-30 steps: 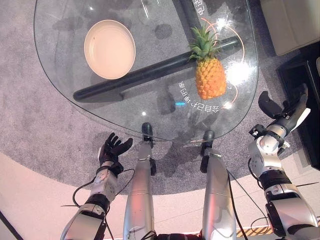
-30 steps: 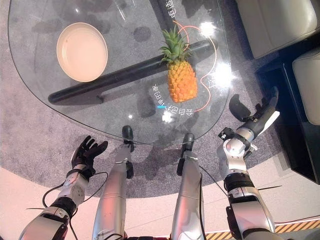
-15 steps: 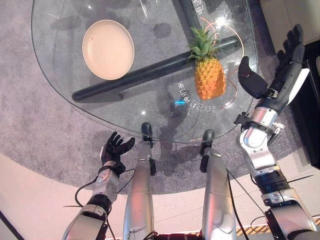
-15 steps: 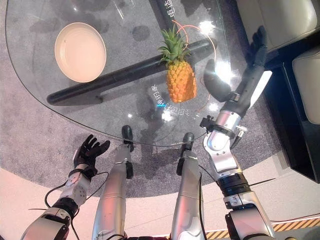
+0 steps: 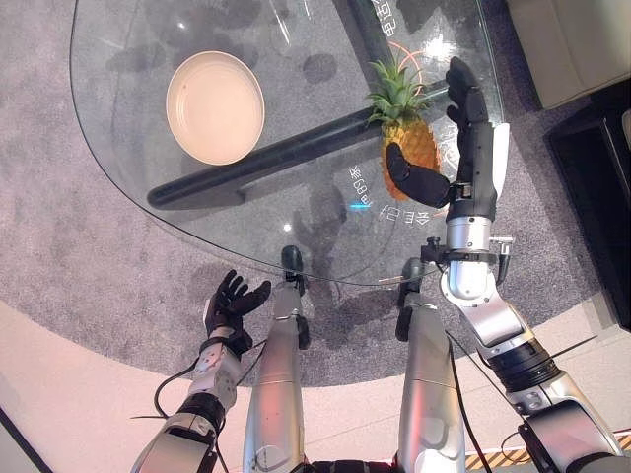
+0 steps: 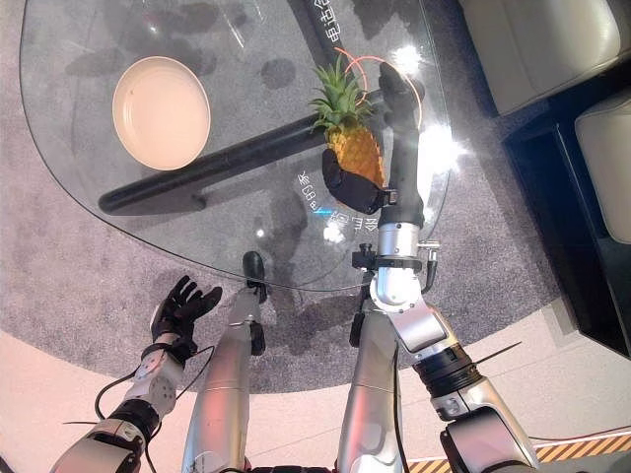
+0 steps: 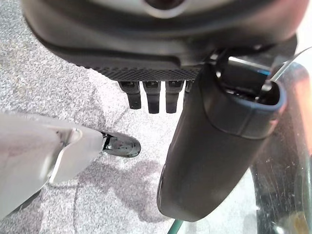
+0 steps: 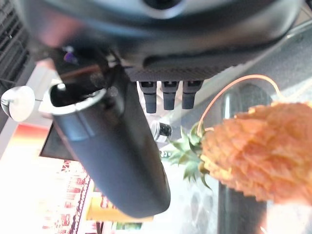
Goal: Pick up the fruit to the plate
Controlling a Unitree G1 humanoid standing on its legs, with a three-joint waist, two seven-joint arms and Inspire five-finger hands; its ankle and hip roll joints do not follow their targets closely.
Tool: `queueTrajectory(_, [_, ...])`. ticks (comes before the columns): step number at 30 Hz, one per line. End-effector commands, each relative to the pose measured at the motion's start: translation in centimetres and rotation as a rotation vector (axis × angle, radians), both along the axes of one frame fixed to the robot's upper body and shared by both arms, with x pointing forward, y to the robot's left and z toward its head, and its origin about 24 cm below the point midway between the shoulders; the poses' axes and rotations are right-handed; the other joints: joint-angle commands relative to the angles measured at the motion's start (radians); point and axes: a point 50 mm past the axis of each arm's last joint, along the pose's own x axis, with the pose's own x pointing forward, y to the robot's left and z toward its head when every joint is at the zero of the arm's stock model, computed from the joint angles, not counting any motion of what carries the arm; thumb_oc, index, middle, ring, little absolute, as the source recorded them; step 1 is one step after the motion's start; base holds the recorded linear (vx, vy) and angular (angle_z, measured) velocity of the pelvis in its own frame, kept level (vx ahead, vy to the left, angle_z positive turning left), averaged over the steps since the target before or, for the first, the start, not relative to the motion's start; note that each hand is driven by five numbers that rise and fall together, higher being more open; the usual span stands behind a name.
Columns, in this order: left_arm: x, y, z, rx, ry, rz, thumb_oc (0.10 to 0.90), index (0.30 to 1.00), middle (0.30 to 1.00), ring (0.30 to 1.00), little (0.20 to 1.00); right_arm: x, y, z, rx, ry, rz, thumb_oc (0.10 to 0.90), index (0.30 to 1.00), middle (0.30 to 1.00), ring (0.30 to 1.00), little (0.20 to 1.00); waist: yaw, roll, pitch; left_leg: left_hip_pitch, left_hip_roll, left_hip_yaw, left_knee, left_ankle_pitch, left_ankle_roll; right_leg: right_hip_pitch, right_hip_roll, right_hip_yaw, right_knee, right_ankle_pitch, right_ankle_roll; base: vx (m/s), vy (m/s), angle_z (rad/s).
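The pineapple [image 5: 422, 146] lies on the glass table [image 5: 296, 212] at its right side, with its green crown toward the far edge. My right hand [image 5: 473, 168] is open over it. Its thumb [image 5: 414, 183] crosses the fruit's near end and its straight fingers [image 5: 465, 103] run along the fruit's right side. In the right wrist view the pineapple [image 8: 258, 161] lies just past the thumb [image 8: 117, 156], apart from it. The empty cream plate [image 5: 215, 108] sits at the table's far left. My left hand [image 5: 234, 301] hangs open over the carpet, below the table's near edge.
A dark bar [image 5: 266, 153] runs under the glass from the plate's side toward the pineapple. A pale armchair [image 6: 552, 39] and a dark cabinet [image 5: 601, 187] stand to the right of the table. Grey carpet [image 5: 89, 256] lies around it.
My right hand has swung left from beside the table's right edge to over the glass, and its thumb now crosses the pineapple. The left hand has hardly moved.
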Motion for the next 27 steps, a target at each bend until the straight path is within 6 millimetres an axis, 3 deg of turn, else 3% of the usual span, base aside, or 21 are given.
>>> queueTrajectory(1, [-1.9,1.8,-1.2,0.049,0.037,0.047,0.800,0.900,0.900,0.900,0.900,-2.2,1.3,4.6,-0.003,-0.224,0.112,0.800,0.900,0.900,0.900,0.900,-0.004,0.000,-0.018,0.010,-0.055,0.030,0.108,-0.107,0.015,0.044,0.049,-0.058,-0.154,0.094,-0.036,0.00,0.000,0.00])
queueTrajectory(13, [-1.9,1.5,-1.3,0.051,0.041,0.036,0.800,0.900,0.900,0.900,0.900,-0.9,0.9,2.6,-0.054,-0.118,-0.022,0.800,0.900,0.900,0.900,0.900,0.001,0.006,-0.018,0.012,-0.058,0.035,0.101,-0.102,0.018,0.040,0.050,-0.061,-0.148,0.094,-0.037,0.00,0.001,0.00])
queueTrajectory(27, [-1.6,1.1,-1.2,0.058,0.041,0.018,0.800,0.900,0.900,0.900,0.900,0.1,0.5,1.6,-0.102,-0.071,-0.139,0.800,0.900,0.900,0.900,0.900,0.013,0.012,-0.018,0.011,-0.061,0.033,0.094,-0.100,0.024,0.033,0.048,-0.067,-0.145,0.098,-0.034,0.00,0.000,0.00])
